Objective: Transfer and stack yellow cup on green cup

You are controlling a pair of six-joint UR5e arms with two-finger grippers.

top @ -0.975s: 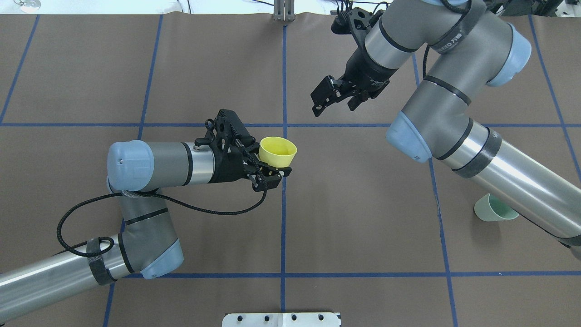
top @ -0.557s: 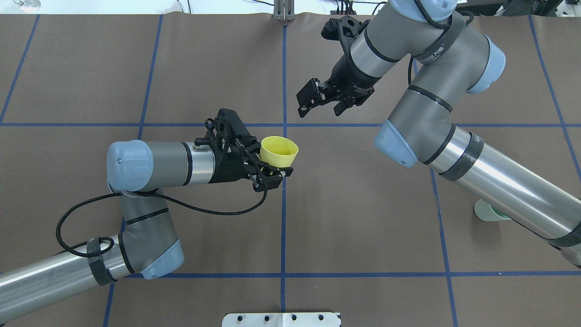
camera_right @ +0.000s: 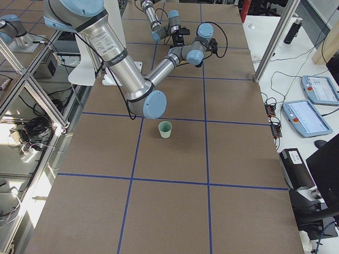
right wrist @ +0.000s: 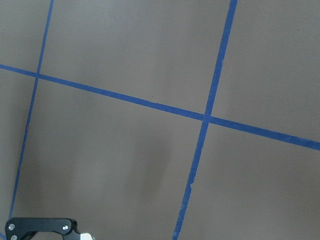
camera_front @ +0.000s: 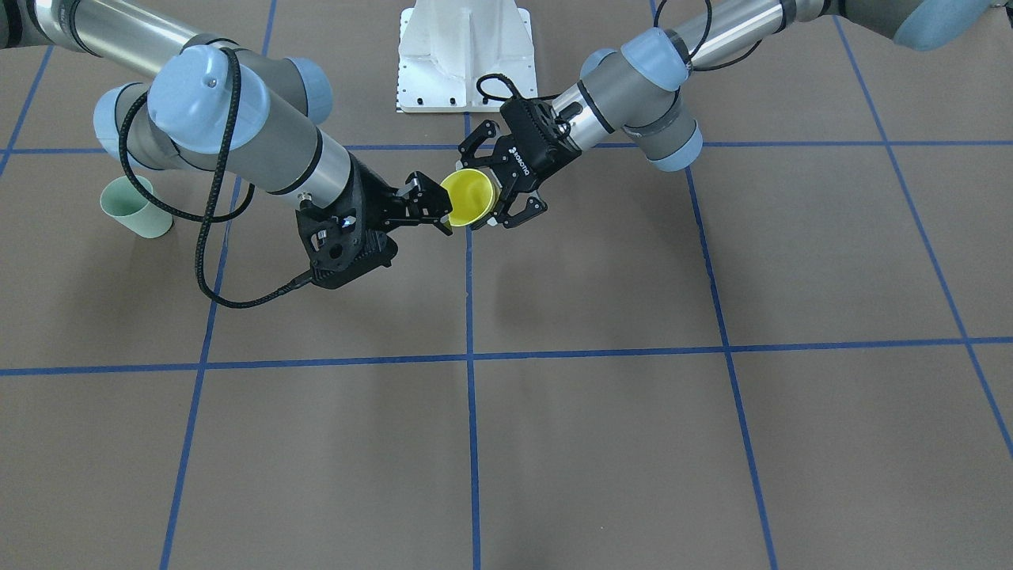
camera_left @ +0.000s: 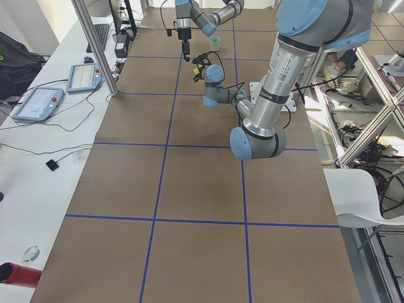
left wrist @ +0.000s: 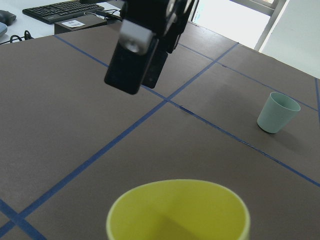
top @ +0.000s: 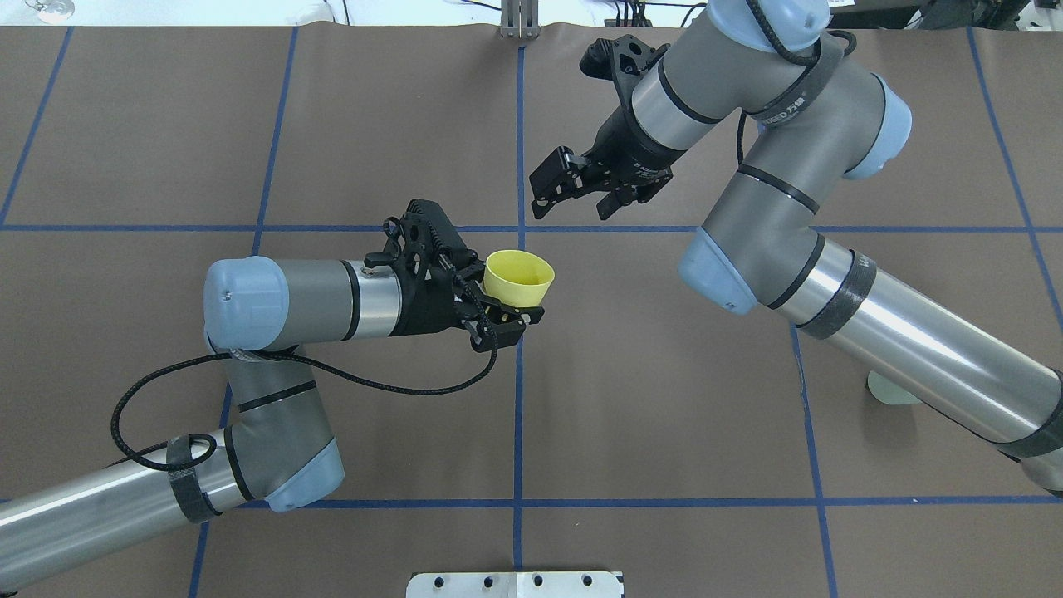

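Observation:
My left gripper [top: 500, 301] is shut on the yellow cup [top: 520, 277] and holds it tilted above the table, near the centre line. It also shows in the front-facing view [camera_front: 468, 198] and at the bottom of the left wrist view [left wrist: 179, 210]. My right gripper [top: 575, 193] is open and empty, a little beyond and to the right of the cup. In the front-facing view the right gripper [camera_front: 431, 210] is right beside the cup's rim. The green cup [camera_front: 135, 207] stands upright on the table at the right side. In the overhead view the green cup [top: 887, 390] is mostly hidden by the right arm.
The brown mat [top: 664, 399] carries a grid of blue tape lines. The robot's white base plate [top: 515, 584] sits at the near edge. The right forearm [top: 913, 349] spans the right half, above the green cup. Monitors and tablets line the operators' side table [camera_left: 57, 88].
My right gripper has moved left and nearer to the yellow cup, still open. My left gripper has shifted slightly right with the cup. The right arm now covers more of the green cup.

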